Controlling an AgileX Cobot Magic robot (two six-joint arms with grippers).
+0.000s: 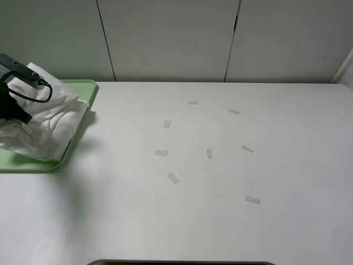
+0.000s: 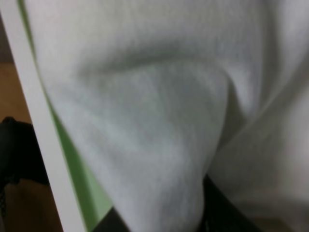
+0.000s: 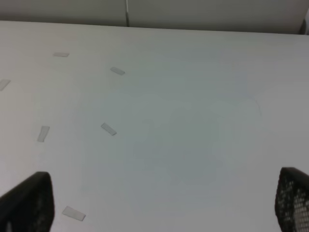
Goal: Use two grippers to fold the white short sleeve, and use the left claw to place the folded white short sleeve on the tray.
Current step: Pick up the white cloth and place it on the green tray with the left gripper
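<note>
Nearest us, the tabletop carries only scattered tape strips, and our right hand hangs above that bare stretch with its fingers spread as wide as they go and nothing between them.

Farther off, at the left edge, we are in the placing step. The shirt is bunched in a loose bundle over the tray, its right edge inside the tray's right rim. Our left hand sits against the bundle; the wrist view is filled with white cloth close up, with a sliver of green beside it. The fingers themselves are hidden, so we judge, from how the cloth drapes around the hand, that it is nearly closed on the shirt.

Next we would need to lower the bundle fully inside the rim, part the fingers, and lift clear without dragging cloth back out.
</note>
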